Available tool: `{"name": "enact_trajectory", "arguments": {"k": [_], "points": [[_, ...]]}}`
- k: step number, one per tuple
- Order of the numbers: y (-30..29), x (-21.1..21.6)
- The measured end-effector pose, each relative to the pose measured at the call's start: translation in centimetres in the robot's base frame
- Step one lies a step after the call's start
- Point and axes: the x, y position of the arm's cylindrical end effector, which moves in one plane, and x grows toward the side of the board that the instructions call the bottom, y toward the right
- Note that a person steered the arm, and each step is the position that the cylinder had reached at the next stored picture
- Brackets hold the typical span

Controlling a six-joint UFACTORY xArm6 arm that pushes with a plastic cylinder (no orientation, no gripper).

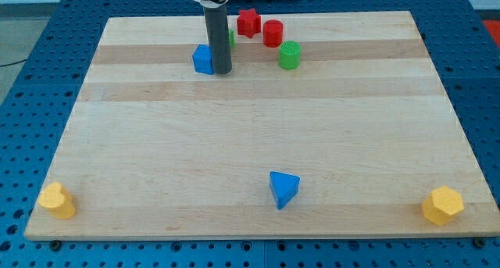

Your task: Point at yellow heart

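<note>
Green block [231, 38] half hidden behind rod; my tip [223, 71] touches blue block [203, 59].

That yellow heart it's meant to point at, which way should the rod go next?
Probably toward the view's bottom left. My tip sits beside the blue block near the top, while the yellow heart lies at the board's bottom-left corner, with bare wood between them.

My tip [223, 71] rests just right of a blue block [203, 59], well apart from the yellow heart [57, 200]
</note>
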Motion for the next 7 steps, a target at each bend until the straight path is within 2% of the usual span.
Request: {"name": "enact_trajectory", "arguments": {"k": [2,4,5,6,7], "points": [[3.7,-1.9],[3.7,-2.7],[5.7,3.4],[1.1,8.7],[-6.6,13.1]]}}
